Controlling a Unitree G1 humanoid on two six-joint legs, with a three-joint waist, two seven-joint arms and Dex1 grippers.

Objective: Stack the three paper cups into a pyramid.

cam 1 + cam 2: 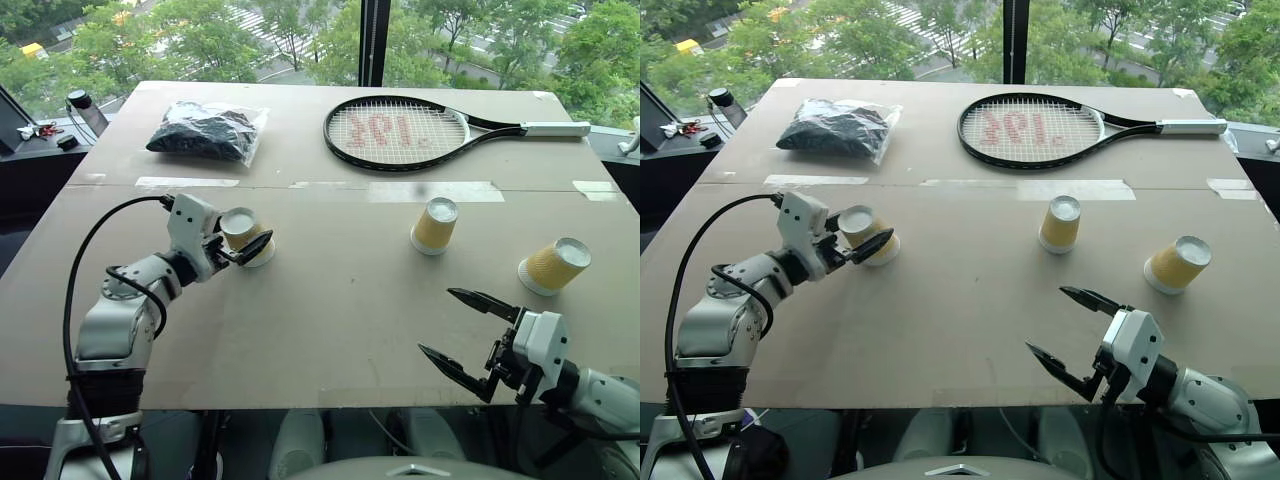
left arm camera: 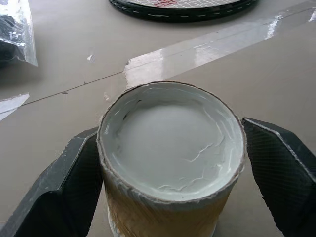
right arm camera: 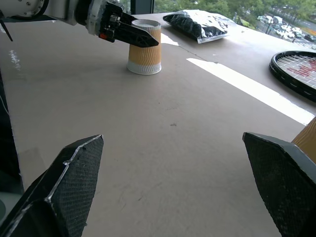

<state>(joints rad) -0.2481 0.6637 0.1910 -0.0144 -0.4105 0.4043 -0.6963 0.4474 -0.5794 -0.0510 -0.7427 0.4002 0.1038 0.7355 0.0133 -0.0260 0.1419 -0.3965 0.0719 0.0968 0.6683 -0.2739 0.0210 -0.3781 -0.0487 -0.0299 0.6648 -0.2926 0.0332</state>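
Observation:
Three yellow ribbed paper cups stand base up on the brown table [image 1: 330,300]. The left cup [image 1: 240,228] sits between the fingers of my left gripper [image 1: 247,243], which is still open around it. The middle cup [image 1: 434,225] stands alone past the table's centre. Further right, the third cup [image 1: 553,266] stands upright. My right gripper [image 1: 436,320] hangs open near the front edge, short of the middle and third cups, with nothing between its fingers [image 3: 64,187].
A black tennis racket [image 1: 400,132] lies at the back right and a clear bag of dark material [image 1: 207,130] at the back left. Strips of tape [image 1: 435,190] cross the table. A side surface with small items [image 1: 45,130] lies beyond the left edge.

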